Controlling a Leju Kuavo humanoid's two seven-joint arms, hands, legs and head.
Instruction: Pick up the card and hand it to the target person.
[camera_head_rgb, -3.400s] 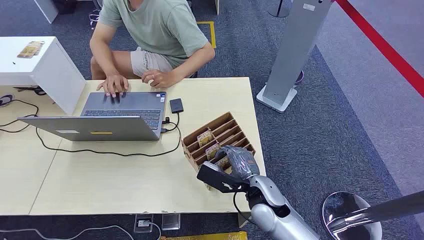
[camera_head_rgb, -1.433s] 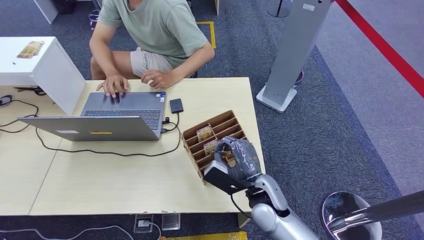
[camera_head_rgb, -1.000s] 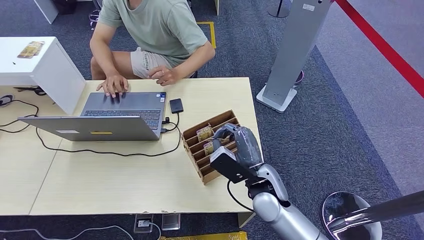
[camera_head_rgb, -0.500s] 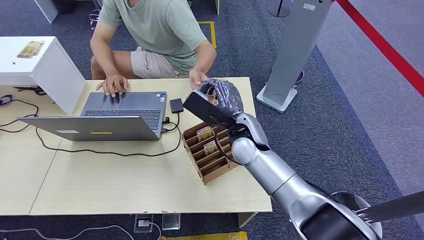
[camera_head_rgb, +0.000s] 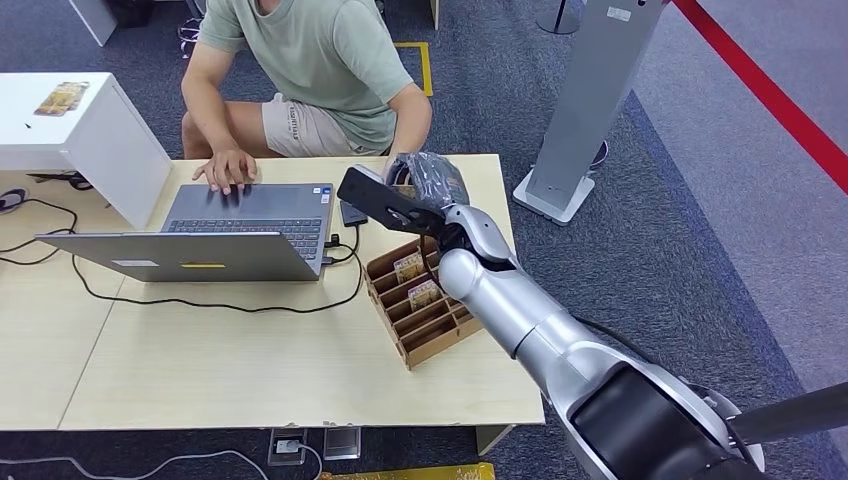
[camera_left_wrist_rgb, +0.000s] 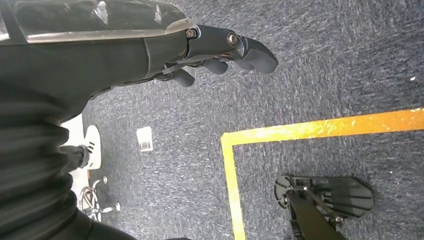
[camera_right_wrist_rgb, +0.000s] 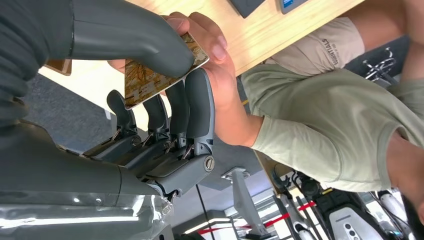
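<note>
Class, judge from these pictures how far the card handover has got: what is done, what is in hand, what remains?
Done: the card is out of the wooden rack and carried to the person. In hand: the right hand pinches it between thumb and fingers, while the person's hand touches its far end. Left: the robot letting go. The left hand hangs idle.

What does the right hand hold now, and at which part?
The right hand pinches the card between thumb and fingers, across its middle; the person's hand grips its far end.

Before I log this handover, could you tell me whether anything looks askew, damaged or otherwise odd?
Nothing stands out. The right hand holds the card at the person's hand, and the wooden card rack sits upright on the table.
</note>
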